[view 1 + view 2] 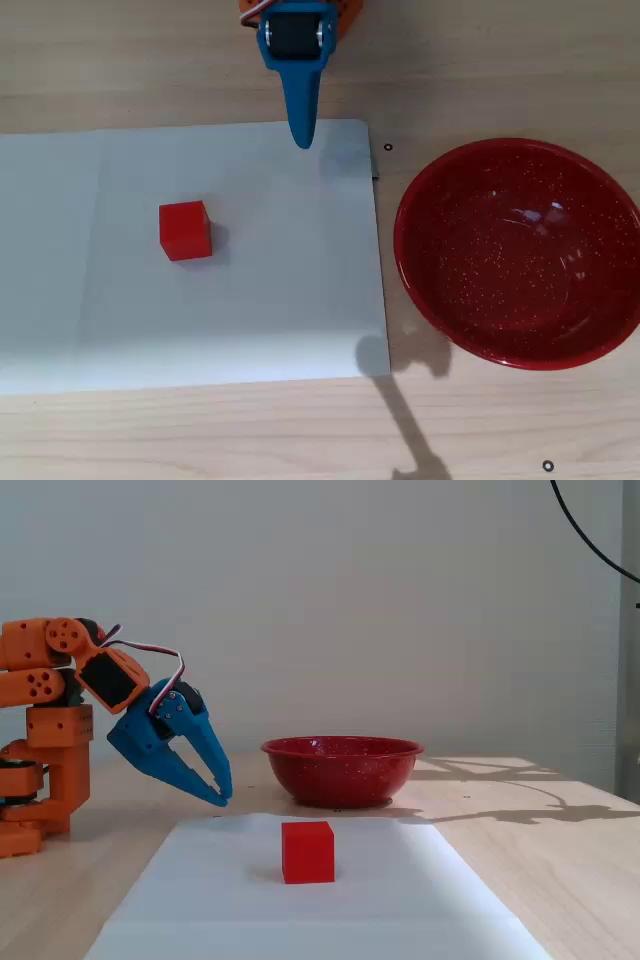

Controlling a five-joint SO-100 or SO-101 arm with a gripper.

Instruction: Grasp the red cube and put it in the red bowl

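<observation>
Your overhead view cuts the arm off at the top edge, so you only get the blue fingers [302,140] tapering down to a point over the far edge of the white sheet [280,320]; from up there the two read as a single wedge. The fixed view settles it: the fingers [222,796] are closed together at the tips with nothing between them, angled down just above the sheet's far edge. The orange arm [50,730] is folded back at the left, its base cropped by the frame. The red cube [185,230] sits alone on the sheet, well apart from the fingers and out in the open. The red bowl [520,250] rests on the bare wooden bench [200,430] just off the sheet's right edge in the overhead view, its rim clipped by the frame. A dark shadow crosses the bench below it. No writing is readable anywhere.
</observation>
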